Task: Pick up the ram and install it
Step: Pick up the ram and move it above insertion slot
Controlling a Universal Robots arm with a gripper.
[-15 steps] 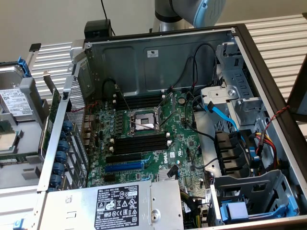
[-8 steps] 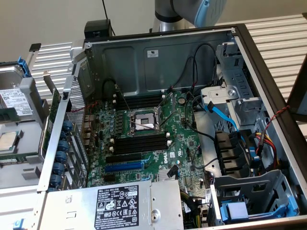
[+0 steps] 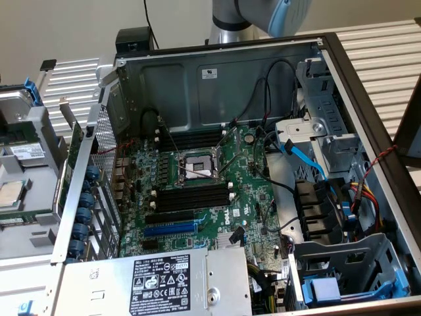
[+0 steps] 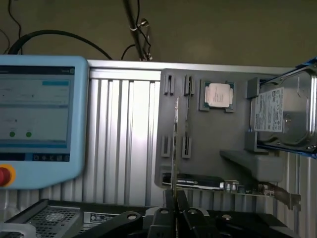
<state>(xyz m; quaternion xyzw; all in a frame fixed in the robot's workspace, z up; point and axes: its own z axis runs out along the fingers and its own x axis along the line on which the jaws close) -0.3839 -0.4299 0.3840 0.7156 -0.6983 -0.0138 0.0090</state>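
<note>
In the wrist view my gripper (image 4: 175, 202) is shut on the ram (image 4: 175, 144). The ram shows edge-on as a long thin stick reaching out from between the fingertips (image 4: 168, 206). Behind it lies the grey parts tray (image 4: 208, 148), and the stick lines up between two columns of small holder clips (image 4: 187, 146). In the exterior view the open computer case holds the green motherboard (image 3: 253, 197), with black memory slots (image 3: 192, 197) below the CPU socket (image 3: 194, 168) and more black slots (image 3: 194, 139) above it. A part of my arm (image 3: 263, 16) shows above the case's back wall.
A teach pendant (image 4: 34, 119) with a lit screen stands beside the tray. On the tray lie a CPU (image 4: 218, 94), a hard drive (image 4: 282, 114) and an expansion card (image 4: 208, 182). In the case are a blue slot (image 3: 170, 230), a power supply (image 3: 161, 283), drive cages (image 3: 329, 131) and loose cables (image 3: 355, 197).
</note>
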